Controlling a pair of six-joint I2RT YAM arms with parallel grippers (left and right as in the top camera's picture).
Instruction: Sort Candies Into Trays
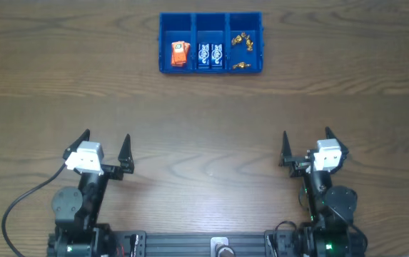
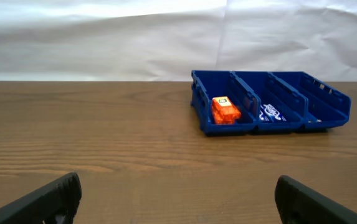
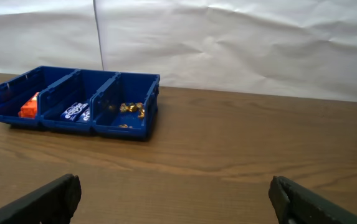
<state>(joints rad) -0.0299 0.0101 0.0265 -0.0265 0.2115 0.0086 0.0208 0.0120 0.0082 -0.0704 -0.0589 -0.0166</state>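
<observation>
**Figure. Two-arm rig with a three-compartment tray, read from left to right.**

*Left.* The left tool (image 1: 106, 148) hangs over the near left part of the desk (image 1: 204, 128), fingers spread wide apart and holding nothing.

*Centre.* A blue tray (image 1: 211, 71) stands at the middle of the desk's far edge, well apart from both tools. Its left compartment holds the orange candies (image 1: 180, 53), stacked in a small heap. The middle compartment holds the blue-wrapped candies (image 1: 210, 54), lying side by side. The right compartment holds the gold candies (image 1: 241, 43), several small pieces scattered along its floor. Every candy seen lies inside the tray, one kind to a compartment, so the sorting appears to be finished.

*Right.* The right tool (image 1: 308, 143) hangs over the near right part of the desk, its fingers likewise apart and empty.

*Handling note.* The candies are probably very light. Their wrappers look glossy, so they are likely slick and may crinkle or slide under pressure.

- **Orange and blue-wrapped pieces:** these are blocky and best taken across the short width at mid-body, with a modest squeeze.
- **Gold pieces:** these are the smallest and seem liable to roll or skid away from a closing finger. They would need a centred, vertical approach.

The compartment walls are tall and close together, so the fingers would have to line up along a compartment's length to enter it.
</observation>
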